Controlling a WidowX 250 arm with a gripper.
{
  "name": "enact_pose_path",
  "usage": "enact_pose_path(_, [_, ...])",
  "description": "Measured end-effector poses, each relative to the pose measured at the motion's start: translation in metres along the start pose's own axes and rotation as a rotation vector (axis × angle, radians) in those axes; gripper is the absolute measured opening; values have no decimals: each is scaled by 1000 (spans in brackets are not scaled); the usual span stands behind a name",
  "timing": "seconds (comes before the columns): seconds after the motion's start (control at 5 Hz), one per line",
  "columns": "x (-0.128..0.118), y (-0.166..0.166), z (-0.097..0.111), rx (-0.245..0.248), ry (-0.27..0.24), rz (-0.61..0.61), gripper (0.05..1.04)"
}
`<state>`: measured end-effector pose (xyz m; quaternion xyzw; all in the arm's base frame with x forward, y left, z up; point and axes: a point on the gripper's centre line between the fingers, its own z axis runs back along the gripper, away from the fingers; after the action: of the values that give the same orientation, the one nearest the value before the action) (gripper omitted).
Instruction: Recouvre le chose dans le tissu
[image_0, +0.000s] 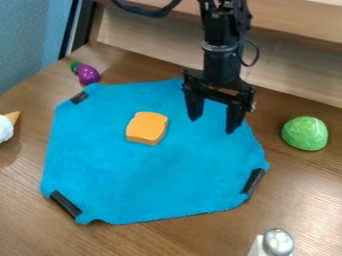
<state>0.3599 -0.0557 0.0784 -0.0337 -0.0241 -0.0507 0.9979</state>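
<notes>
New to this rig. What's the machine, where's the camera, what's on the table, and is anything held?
The machine is a black robot arm, coming in from the top edge. This single picture is from a fixed camera looking down at a slant. Its two fingers are apart with nothing between them, over the upper right of a blue cloth.

An orange, bread-shaped block lies uncovered on the cloth. Around it on the wooden table are a purple toy vegetable, a green lump, a silver-topped shaker and, at the left edge, a white-and-tan toy.
</notes>
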Motion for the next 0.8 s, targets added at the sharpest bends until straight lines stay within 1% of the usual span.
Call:
enact_pose_path(0.2, [-14, -24, -2, 1, -8, -41, 1000])
enact_pose_path(0.4, [-21, -35, -11, 6, 3, -45, 1000])
enact_pose_path(0.6, [-23, -53, -14, 6, -14, -54, 1000])
enact_pose_path(0.8, [-20, -60, -19, 42, -46, 13, 1001])
